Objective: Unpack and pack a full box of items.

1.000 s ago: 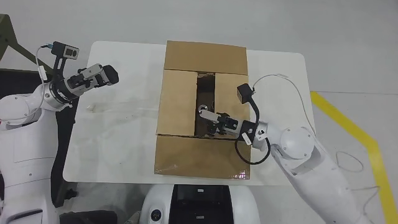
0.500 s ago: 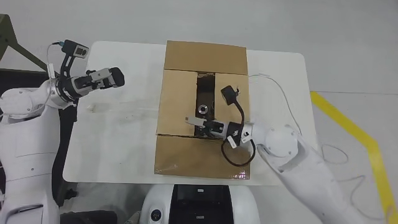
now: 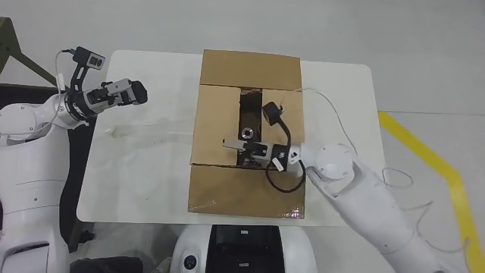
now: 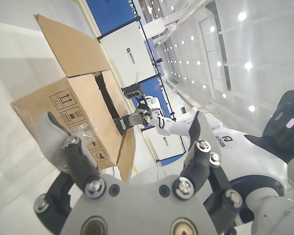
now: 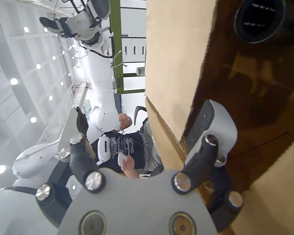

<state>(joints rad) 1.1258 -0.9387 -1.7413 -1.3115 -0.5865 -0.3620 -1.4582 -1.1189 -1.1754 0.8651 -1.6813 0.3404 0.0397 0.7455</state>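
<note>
At the box point(image 3: 227, 114) gap, right tool point(image 5: 143, 112) spread astride a flap point(image 5: 176, 50), left tool point(image 4: 123, 118) spread, empty

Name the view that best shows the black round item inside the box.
Right wrist view: the black round item is close, rim and hollow mouth plain inside the box. The top view gives a small round shape in the flap gap, likely the same. The left wrist view sees the box's outside, hiding it.
</note>
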